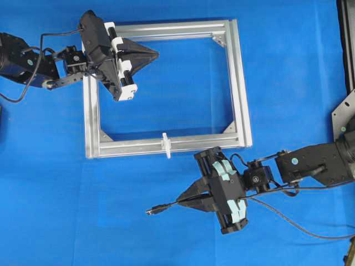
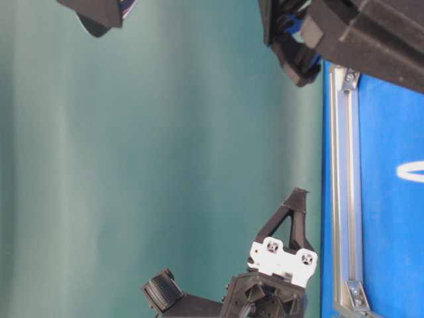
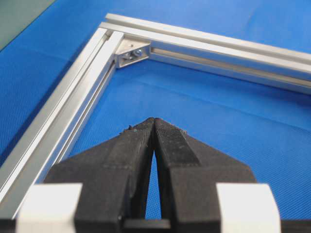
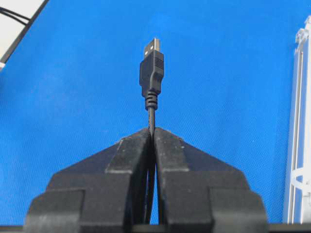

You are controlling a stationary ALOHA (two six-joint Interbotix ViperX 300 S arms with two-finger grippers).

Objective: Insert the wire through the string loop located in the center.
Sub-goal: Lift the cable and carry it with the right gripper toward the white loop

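The right gripper (image 4: 151, 133) is clamped on the wire (image 4: 151, 73) just behind its plug, leaving the tip free to thread the string loop (image 1: 165, 144), while the left gripper (image 3: 154, 124) hangs closed and empty

My wire (image 1: 299, 224) runs off the overhead view's right edge; my right wrist view crops the string loop (image 4: 302, 182) at lower right.

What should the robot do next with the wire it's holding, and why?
Probably swing the right gripper up toward the string loop. It is shut on the wire, whose plug sticks out past its fingertips, but the plug sits below the frame rail and points left, away from the loop.
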